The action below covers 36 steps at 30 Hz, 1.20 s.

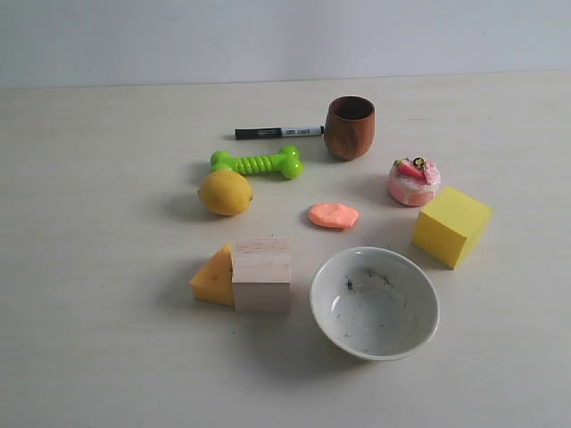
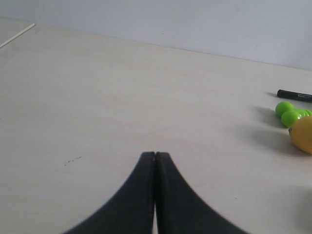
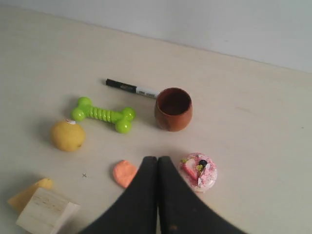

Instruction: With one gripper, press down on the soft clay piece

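Note:
The soft clay piece (image 1: 334, 215) is a small flat salmon-orange blob lying on the table between the lemon and the pink cake toy. In the right wrist view the clay piece (image 3: 124, 173) shows partly behind my right gripper (image 3: 157, 158), whose black fingers are shut together with nothing between them; the gripper is high above the table. My left gripper (image 2: 155, 154) is shut too, over bare table well away from the clay. Neither gripper appears in the exterior view.
Around the clay lie a yellow lemon (image 1: 225, 193), a green bone toy (image 1: 257, 163), a black marker (image 1: 278, 132), a wooden cup (image 1: 349, 127), a pink cake toy (image 1: 414, 181), a yellow cube (image 1: 451, 226), a white bowl (image 1: 375, 302), a wooden block (image 1: 261, 273) and an orange wedge (image 1: 214, 277).

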Each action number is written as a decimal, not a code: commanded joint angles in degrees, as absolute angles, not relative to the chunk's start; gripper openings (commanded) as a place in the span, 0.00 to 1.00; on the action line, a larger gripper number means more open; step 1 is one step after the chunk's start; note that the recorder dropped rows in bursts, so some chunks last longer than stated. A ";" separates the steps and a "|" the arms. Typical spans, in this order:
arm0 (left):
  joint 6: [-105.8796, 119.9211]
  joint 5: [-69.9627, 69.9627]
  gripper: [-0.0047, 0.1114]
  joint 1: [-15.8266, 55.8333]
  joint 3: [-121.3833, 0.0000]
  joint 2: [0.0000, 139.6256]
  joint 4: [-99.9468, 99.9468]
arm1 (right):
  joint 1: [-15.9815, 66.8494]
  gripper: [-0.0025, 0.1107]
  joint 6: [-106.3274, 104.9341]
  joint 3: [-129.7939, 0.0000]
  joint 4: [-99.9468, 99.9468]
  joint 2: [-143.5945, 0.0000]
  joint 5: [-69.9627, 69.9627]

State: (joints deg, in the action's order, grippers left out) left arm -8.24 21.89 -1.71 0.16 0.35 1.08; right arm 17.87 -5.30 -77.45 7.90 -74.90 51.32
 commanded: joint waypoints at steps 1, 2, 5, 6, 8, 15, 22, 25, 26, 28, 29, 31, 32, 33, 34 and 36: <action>-8.66 20.90 0.04 -1.69 0.00 0.00 1.08 | 21.90 0.02 -2.39 -82.96 2.60 -83.60 53.46; -8.66 20.90 0.04 -1.69 0.00 0.00 1.08 | 22.03 0.02 -2.39 -84.28 2.60 -85.73 53.91; -8.66 20.90 0.04 -1.69 0.00 0.00 1.08 | 22.03 0.02 -3.08 -87.24 2.60 -90.84 54.26; -8.66 20.90 0.04 -1.69 0.00 0.00 1.08 | 22.03 0.02 -3.45 -87.77 2.44 -92.06 54.11; -8.66 20.90 0.04 -1.69 0.00 0.00 1.08 | 22.03 0.02 -3.45 -88.04 3.09 -93.69 52.73; -8.66 20.90 0.04 -1.69 0.00 0.00 1.08 | 22.03 0.02 -3.45 -88.04 2.99 -94.91 48.74; -8.66 20.90 0.04 -1.69 0.00 0.00 1.08 | 22.03 0.02 -2.78 -88.04 3.09 -95.80 47.70; -8.66 20.90 0.04 -1.69 0.00 0.00 1.08 | 22.03 0.02 -2.78 -88.04 2.99 -97.10 47.45; -8.66 20.90 0.04 -1.69 0.00 0.00 1.08 | 22.03 0.02 -2.78 -88.04 2.99 -97.85 47.45; -8.66 20.90 0.04 -1.69 0.00 0.00 1.08 | 22.03 0.02 -2.91 -88.04 2.99 -99.63 47.72; -8.66 20.90 0.04 -1.69 0.00 0.00 1.08 | 22.03 0.02 -2.91 -88.04 2.88 -100.73 48.00; -8.66 20.90 0.04 -1.69 0.00 0.00 1.08 | 22.03 0.02 -2.91 -88.04 2.22 -103.87 48.29; -8.66 20.90 0.04 -1.69 0.00 0.00 1.08 | 22.03 0.02 -2.91 -88.82 1.31 -105.81 48.97; -8.66 20.90 0.04 -1.69 0.00 0.00 1.08 | 22.03 0.02 -2.91 -89.60 1.05 -106.89 49.76; -8.66 20.90 0.04 -1.69 0.00 0.00 1.08 | 22.03 0.02 -2.91 -91.57 1.05 -108.88 51.76; -8.66 20.90 0.04 -1.69 0.00 0.00 1.08 | 22.03 0.02 -2.91 -95.32 1.05 -112.17 55.14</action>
